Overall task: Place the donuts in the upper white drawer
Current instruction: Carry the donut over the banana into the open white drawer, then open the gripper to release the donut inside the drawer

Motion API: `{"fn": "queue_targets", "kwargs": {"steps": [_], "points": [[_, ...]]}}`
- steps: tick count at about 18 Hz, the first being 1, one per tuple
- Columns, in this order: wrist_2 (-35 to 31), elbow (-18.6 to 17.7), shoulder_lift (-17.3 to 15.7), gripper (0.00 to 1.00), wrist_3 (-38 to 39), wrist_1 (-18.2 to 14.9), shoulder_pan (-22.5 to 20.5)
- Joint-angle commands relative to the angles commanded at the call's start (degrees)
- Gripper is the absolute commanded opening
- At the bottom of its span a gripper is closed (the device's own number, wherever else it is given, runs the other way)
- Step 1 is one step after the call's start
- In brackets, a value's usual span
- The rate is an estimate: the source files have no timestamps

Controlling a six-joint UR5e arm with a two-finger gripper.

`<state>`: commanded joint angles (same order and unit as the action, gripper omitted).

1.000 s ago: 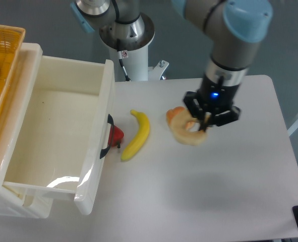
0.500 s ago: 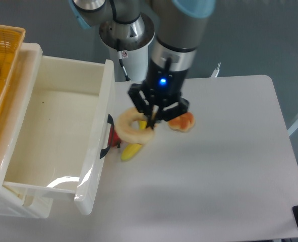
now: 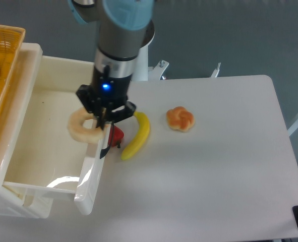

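one ring donut (image 3: 84, 127) – held over upper white drawer (image 3: 48, 146).

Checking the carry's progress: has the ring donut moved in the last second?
Yes. The gripper carried the ring donut left, past the banana, to over the drawer.

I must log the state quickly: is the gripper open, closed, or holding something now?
Gripper: closed, holding the pale beige ring donut above the large white plastic upper drawer.
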<state>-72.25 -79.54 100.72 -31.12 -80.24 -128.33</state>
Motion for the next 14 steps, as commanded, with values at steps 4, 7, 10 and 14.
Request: {"fn": "queue_targets", "kwargs": {"steps": [4,7,10,14], "points": [[-0.1,-0.1,0.3,0.72,0.4,0.1,1.8],[-0.1,-0.1,0.2,1.00,0.7,0.0,1.9],[0.1,-0.8,0.3,1.00,1.8,0.0,2.6],[0.2,-0.8,-0.2,1.00,1.6,0.0,2.4]]}}
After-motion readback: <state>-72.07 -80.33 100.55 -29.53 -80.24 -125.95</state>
